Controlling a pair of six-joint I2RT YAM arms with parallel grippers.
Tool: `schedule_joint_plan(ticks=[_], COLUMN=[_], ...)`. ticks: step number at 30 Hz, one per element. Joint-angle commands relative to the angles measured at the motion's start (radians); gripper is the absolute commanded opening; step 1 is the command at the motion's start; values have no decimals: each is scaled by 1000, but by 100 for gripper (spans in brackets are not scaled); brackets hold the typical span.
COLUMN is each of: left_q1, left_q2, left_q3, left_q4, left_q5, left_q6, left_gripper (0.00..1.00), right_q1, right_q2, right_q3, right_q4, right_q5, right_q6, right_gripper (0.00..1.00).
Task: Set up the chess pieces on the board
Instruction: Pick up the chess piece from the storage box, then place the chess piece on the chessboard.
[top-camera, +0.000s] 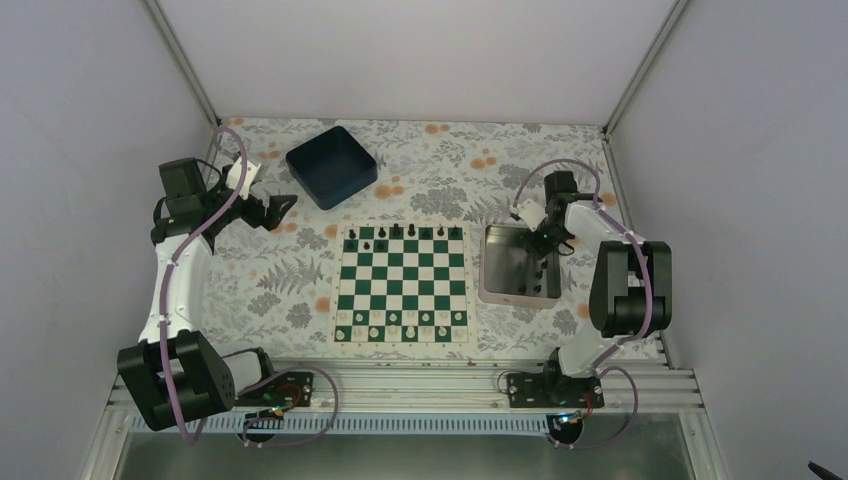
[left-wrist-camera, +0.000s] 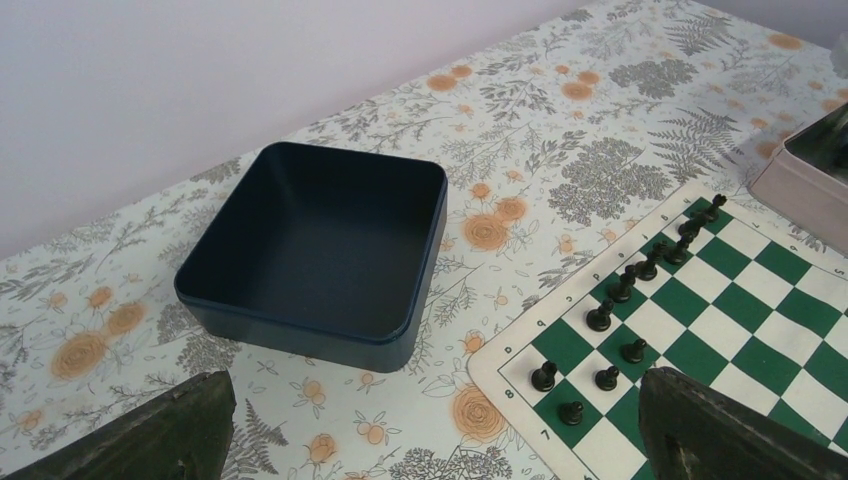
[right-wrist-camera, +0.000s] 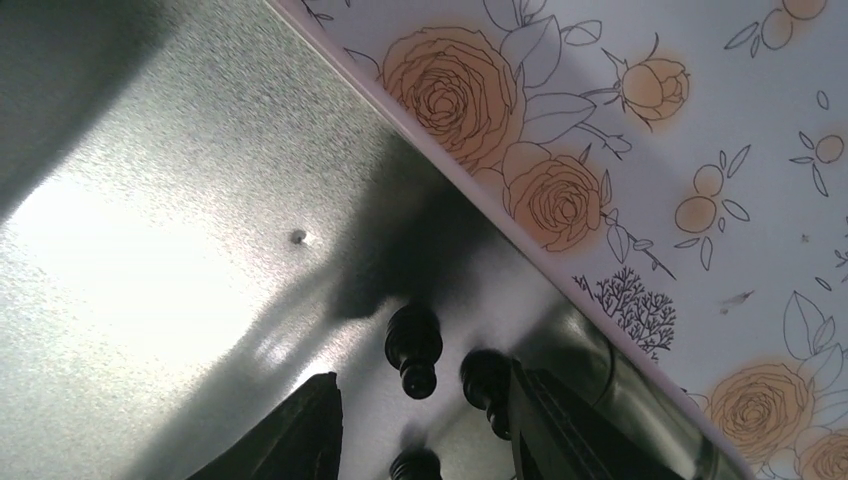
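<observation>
Top external: board (top-camera: 402, 285) lay flat at the middle of the floral surface (top-camera: 280, 280), between the two arms. Black pieces (top-camera: 405, 232) stood along its far edge, a few more in the next row at the left end. White pieces (top-camera: 400, 325) partly filled the two near rows. Bin (top-camera: 332, 166) sat beyond the board's far left corner, apart from it. Tray (top-camera: 520, 265) lay just beside the board's right edge, with several dark pieces in it.

Left end effector (top-camera: 275, 210) hovered over the surface left of the board, near the bin. Left wrist: its fingers (left-wrist-camera: 150, 435) stood fully spread and held nothing; bin (left-wrist-camera: 320, 250) ahead, the board's corner (left-wrist-camera: 740, 300) and its black pieces (left-wrist-camera: 625, 285) to the right.

Right end effector (top-camera: 548, 245) was down inside the tray, at its far right side. Right wrist: end effector (right-wrist-camera: 420, 400) partly open over the tray floor (right-wrist-camera: 150, 230), close to the rim. One black piece (right-wrist-camera: 413, 345) stood upright between the fingers (right-wrist-camera: 300, 440), with a gap on the left, not gripped. A second piece stood against the right finger. A third showed at the bottom edge, cut off.
</observation>
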Motion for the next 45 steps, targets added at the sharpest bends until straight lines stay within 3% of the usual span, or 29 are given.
schedule_joint_plan(ticks=[1, 9, 19, 23, 31, 38, 45], left_q1=[8, 8, 8, 8, 8, 8, 8], left_q2=[-7, 0, 0, -2, -4, -8, -7], left_q3=[23, 22, 20, 20, 21, 22, 20], left_q4=[3, 2, 4, 3, 4, 4, 6], left_q5=[36, 38, 38, 38, 38, 33, 31], left_q6=[24, 26, 27, 27, 27, 26, 23], left_gripper=[100, 100, 100, 100, 100, 100, 100], right_q1=[-10, -11, -8, 20, 276, 526, 694], right_q2=[32, 102, 69, 30, 21, 236, 493], right_q3=[1, 7, 48, 113, 376, 702, 876], right_q4=[21, 9, -23, -92, -265, -381, -397], right_q5=[-40, -54, -97, -106, -80, -98, -106], right_q6=[-27, -29, -31, -23, 41, 61, 58], right_gripper=[44, 37, 11, 6, 6, 6, 5])
